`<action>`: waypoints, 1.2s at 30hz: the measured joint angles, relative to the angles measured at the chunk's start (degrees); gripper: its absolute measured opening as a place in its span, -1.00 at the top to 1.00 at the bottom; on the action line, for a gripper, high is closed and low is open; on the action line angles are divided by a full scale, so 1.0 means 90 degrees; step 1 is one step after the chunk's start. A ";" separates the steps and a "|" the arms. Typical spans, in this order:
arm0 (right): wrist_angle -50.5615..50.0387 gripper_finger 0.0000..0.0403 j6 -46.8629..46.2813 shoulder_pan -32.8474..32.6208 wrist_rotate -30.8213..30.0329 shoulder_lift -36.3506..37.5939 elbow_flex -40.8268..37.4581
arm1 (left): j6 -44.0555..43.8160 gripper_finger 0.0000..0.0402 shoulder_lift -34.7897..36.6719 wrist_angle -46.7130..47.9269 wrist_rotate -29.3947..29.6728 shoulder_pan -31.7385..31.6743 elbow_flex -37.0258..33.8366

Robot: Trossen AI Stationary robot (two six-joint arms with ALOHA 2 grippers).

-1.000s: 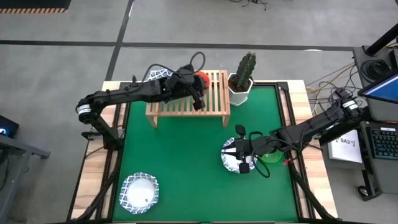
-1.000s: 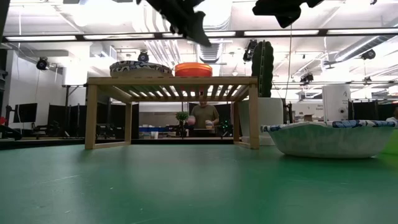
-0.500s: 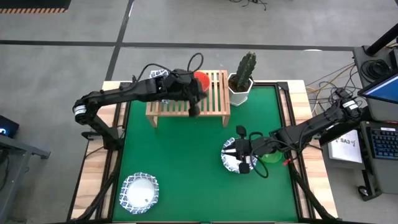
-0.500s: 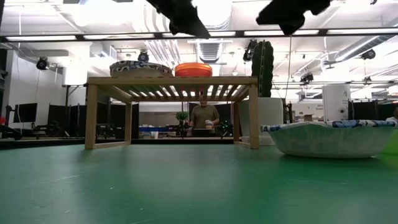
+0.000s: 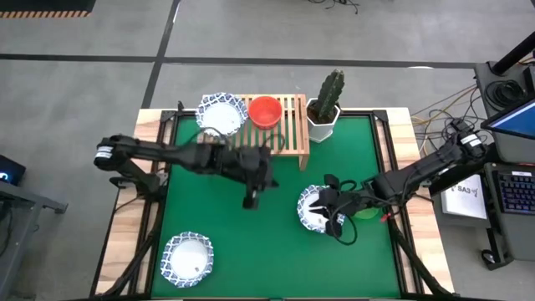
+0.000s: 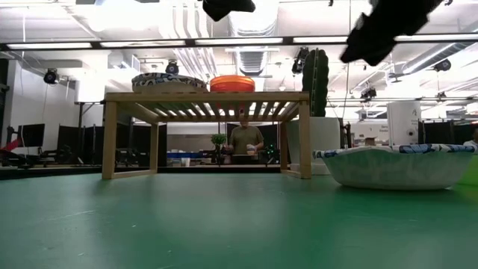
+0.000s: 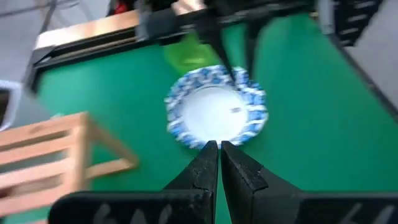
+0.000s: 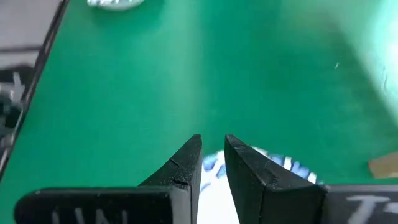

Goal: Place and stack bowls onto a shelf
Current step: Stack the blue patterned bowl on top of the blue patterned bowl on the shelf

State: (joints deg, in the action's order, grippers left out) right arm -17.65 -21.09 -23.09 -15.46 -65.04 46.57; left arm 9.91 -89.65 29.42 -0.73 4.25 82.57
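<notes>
Shelf (image 5: 288, 134) sits at the back of the green worktop (image 5: 226, 226), already loaded w/ one blue-rimmed bowl (image 5: 221, 114) and a red bowl (image 5: 265, 111) side by side on the slats. Left gripper (image 5: 249, 199) hangs over mid-worktop, empty, fingers (image 7: 236, 167) pressed together, its wrist cam aimed at the next patterned bowl (image 5: 321, 209). That bowl sits right of centre, touching a green bowl (image 5: 365, 210) on its far side. Right gripper (image 5: 336, 219) is right over its rim, fingers (image 8: 249, 168) a narrow gap apart, nothing clamped yet; prob. lined up to pinch the edge. Third patterned bowl (image 5: 187, 258) waits in the front-left corner. Cactus pot (image 5: 324, 117) stands beside the shelf, so clearance there looks tight.
</notes>
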 joint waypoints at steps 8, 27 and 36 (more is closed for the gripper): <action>-0.0121 0.71 -0.0150 -0.0384 -0.0246 0.0256 -0.0341 | -0.0399 0.99 -0.0011 -0.2544 0.0006 0.0889 -0.1358; -0.4289 0.71 -0.4005 -0.0446 -0.0550 0.0887 -0.0527 | -0.1494 0.99 -0.0698 -0.4883 0.0473 0.1569 -0.2197; -0.3868 0.71 -0.3917 -0.1113 -0.0447 0.0969 -0.0527 | -0.1065 0.89 -0.2154 -0.4565 0.0518 0.1559 -0.1105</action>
State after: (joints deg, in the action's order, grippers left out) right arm -52.47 -56.34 -33.11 -19.49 -56.31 41.82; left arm 0.32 -109.03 -11.67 3.93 18.28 72.62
